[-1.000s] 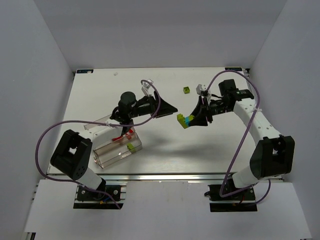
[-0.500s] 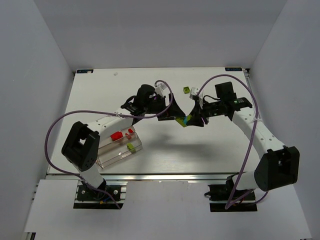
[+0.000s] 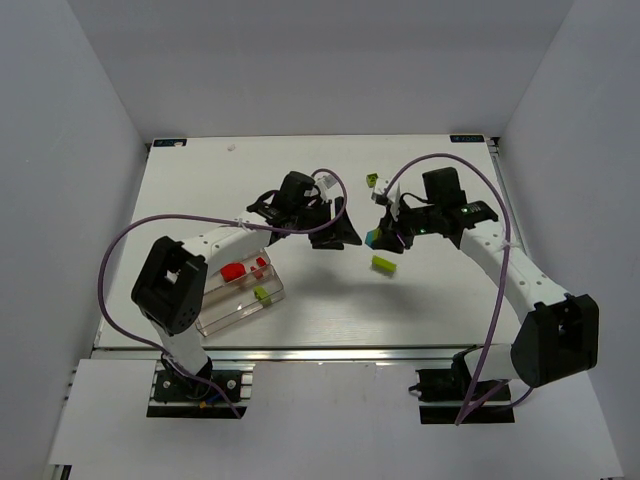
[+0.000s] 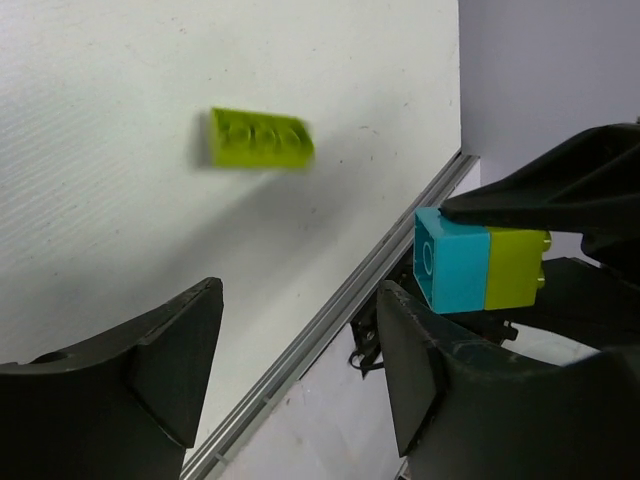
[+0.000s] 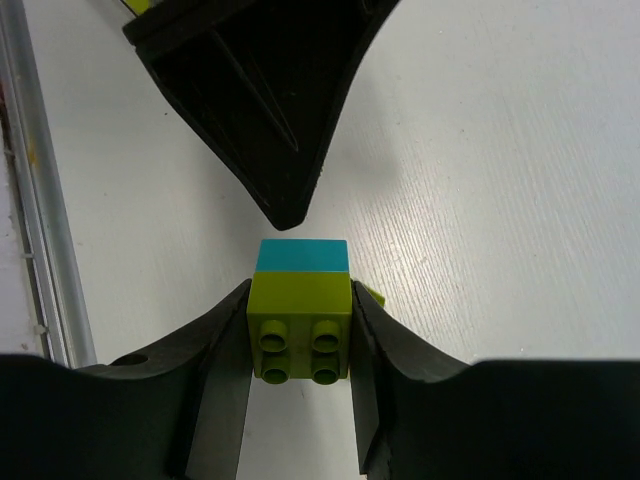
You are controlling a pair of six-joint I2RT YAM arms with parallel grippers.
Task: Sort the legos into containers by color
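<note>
My right gripper (image 3: 388, 236) (image 5: 300, 340) is shut on a lime-green lego (image 5: 298, 325) with a cyan-blue lego (image 5: 302, 255) (image 4: 450, 270) stuck to its far side, held above the table. Just left of that stack, my left gripper (image 3: 338, 234) (image 4: 300, 370) is open with nothing between its fingers (image 5: 270, 120). A flat lime lego (image 3: 384, 264) (image 4: 262, 138) is falling below the stack and looks blurred in the left wrist view. The clear containers (image 3: 215, 315) at the near left hold two red legos (image 3: 233, 270) and a lime one (image 3: 260, 293).
A small lime-green brick (image 3: 372, 181) sits on the white table at the back, behind the two grippers. Purple cables loop over both arms. The table's metal front rail (image 3: 330, 352) runs along the near edge.
My left arm swung right from the containers to the right gripper's stack. The flat lime lego has come off the stack's end and now lies apart below it. The left jaws have narrowed.
</note>
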